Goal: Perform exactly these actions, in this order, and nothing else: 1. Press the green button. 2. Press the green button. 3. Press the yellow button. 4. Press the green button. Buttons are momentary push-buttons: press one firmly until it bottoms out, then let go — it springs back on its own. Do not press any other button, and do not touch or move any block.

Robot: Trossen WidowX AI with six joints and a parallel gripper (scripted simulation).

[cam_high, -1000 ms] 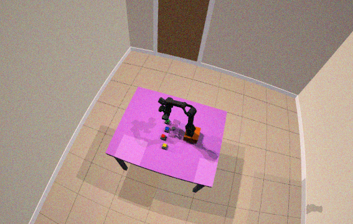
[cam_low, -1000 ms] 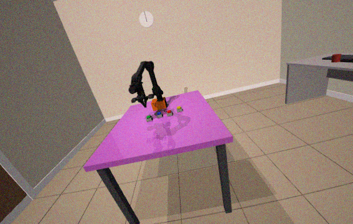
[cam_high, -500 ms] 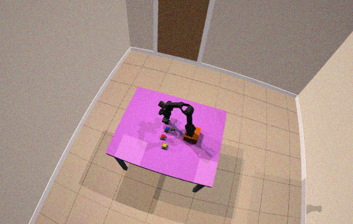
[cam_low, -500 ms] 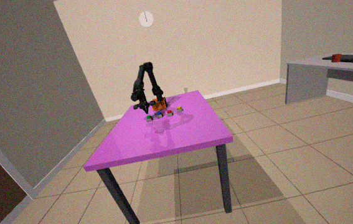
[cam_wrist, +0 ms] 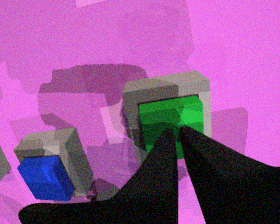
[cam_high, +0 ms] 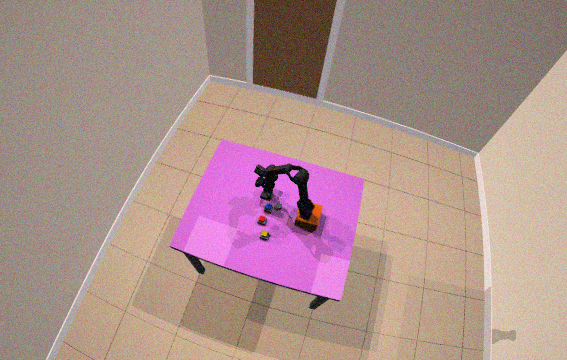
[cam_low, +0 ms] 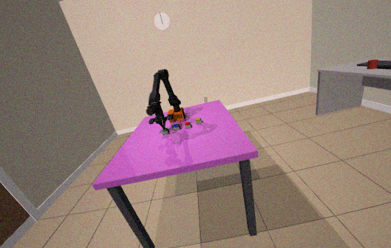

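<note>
A: Surface?
B: Magenta tabletop (cam_low: 195,151) mid-frame, tiled floor (cam_low: 336,165), beige walls.
A: Green button (cam_wrist: 171,121)?
B: Wrist view centre, claw (cam_wrist: 176,137) tips on its near edge, pinched narrow, holding nothing.

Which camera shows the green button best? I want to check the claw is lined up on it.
The wrist view: the green button fills the middle of the picture, with the shut claw tips over its near edge. In the exterior view it is a tiny speck under the claw; in the top view the arm hides it.
</note>
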